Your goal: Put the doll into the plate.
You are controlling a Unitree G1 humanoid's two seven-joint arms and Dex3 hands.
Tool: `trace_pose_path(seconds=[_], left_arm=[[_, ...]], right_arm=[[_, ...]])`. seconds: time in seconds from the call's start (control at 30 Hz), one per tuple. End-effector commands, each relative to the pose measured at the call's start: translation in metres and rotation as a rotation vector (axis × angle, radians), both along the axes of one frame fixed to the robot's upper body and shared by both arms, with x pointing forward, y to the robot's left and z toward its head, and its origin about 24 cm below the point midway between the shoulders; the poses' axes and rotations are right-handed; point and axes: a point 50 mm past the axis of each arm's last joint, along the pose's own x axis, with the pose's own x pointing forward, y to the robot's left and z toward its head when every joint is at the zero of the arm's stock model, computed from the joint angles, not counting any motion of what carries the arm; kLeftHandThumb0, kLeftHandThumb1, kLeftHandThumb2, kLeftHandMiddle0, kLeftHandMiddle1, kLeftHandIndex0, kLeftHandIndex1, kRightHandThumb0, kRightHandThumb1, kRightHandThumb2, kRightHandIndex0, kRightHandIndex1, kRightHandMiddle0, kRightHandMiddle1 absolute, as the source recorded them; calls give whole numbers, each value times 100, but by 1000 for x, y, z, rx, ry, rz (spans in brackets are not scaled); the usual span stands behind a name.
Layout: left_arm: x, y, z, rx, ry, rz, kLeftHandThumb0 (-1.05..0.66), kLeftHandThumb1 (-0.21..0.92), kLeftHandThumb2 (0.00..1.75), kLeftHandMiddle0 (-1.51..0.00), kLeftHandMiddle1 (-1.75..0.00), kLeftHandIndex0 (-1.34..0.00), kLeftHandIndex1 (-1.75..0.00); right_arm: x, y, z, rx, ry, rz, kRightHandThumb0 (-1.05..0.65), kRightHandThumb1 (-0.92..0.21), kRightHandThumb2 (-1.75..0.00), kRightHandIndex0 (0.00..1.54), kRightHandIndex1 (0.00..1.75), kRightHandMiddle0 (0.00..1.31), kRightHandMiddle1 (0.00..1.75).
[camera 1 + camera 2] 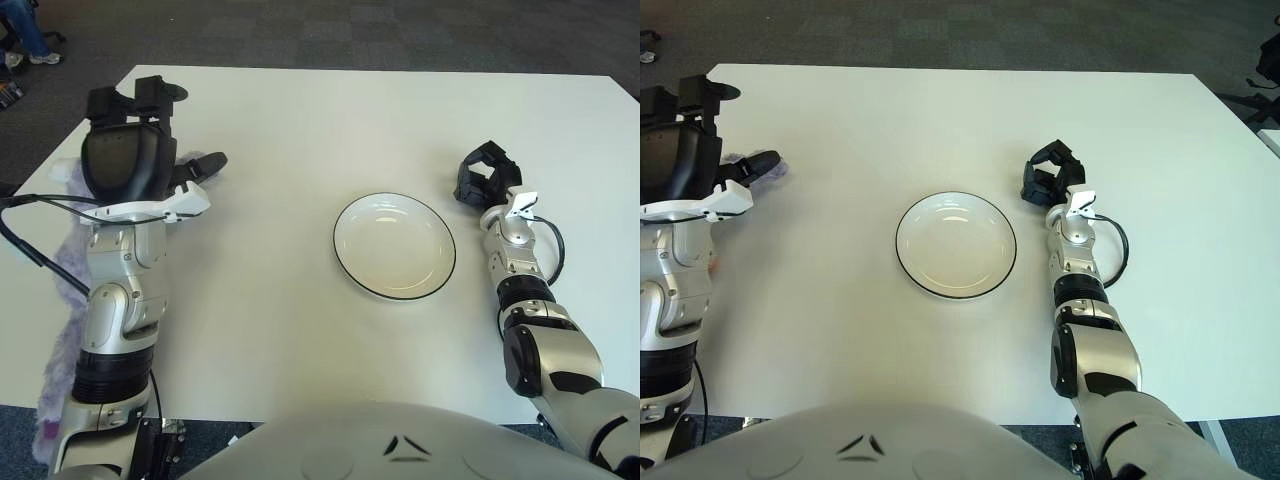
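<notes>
White table [300, 330] filling most of the view, dark grey carpet floor [400, 35] beyond its far edge, a person's jeans-clad leg and pale shoe [30, 45] at the far left corner

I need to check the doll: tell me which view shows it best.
The left eye view: the purple doll shows along the table's left edge behind the left hand. The right eye view shows only a scrap of it.
</notes>
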Motion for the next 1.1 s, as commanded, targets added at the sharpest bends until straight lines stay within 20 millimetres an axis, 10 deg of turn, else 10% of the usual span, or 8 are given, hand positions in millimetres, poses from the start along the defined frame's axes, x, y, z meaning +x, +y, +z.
trace_pose_path(seconds=[0.0,1.07], left_arm=[[-2,2,-1,64,40,80,-87,92,48,-2,-165,0,-93],[-29,-5,22,261,320,296,-102,92,49,0,-135,0,-61]], right_arm=[[-6,-1,-14,13,54,-7,-46,-40,-122,118,175,55,175],[-6,-1,-14,19,54,-5,-46,-38,-124,120,175,56,175]])
